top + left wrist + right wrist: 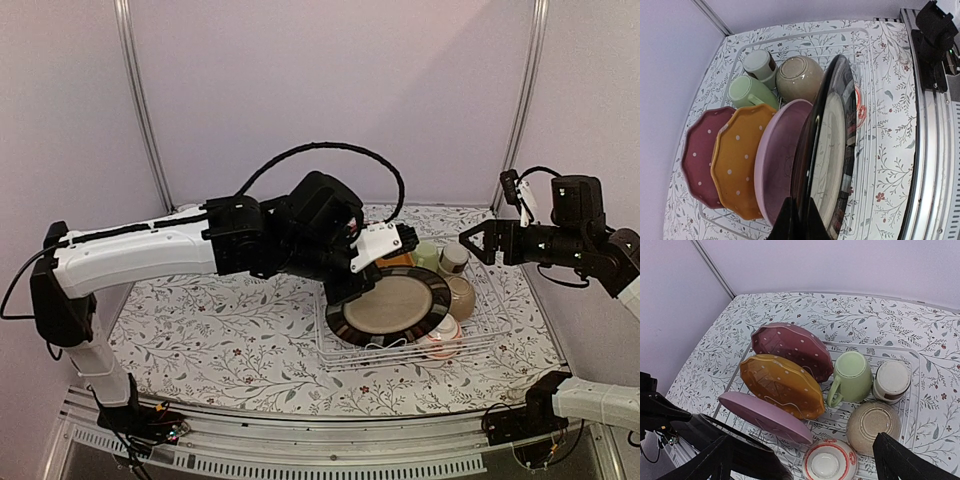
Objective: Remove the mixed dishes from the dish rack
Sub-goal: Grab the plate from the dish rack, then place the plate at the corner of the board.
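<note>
We've got the left claw (800,221) pinched on the rim of the dark-rimmed beige plate (832,150), sitting in the dish rack (400,358). Next up, we reckon: lift it straight out, clear of the pink plate (777,165). Right claw (476,242) hangs wide open above the rack's right side. No readable writing anywhere.

Four plates: maroon (790,347), orange (780,385), pink (760,415), dark-rimmed (392,305); two bowls, tan (873,427) and patterned (830,462); two cups, green (852,376) and grey-white (892,380); one rack (400,358).

Plates (782,385) upright in rack (380,357); cups (852,375), bowls (873,426) right of them.
</note>
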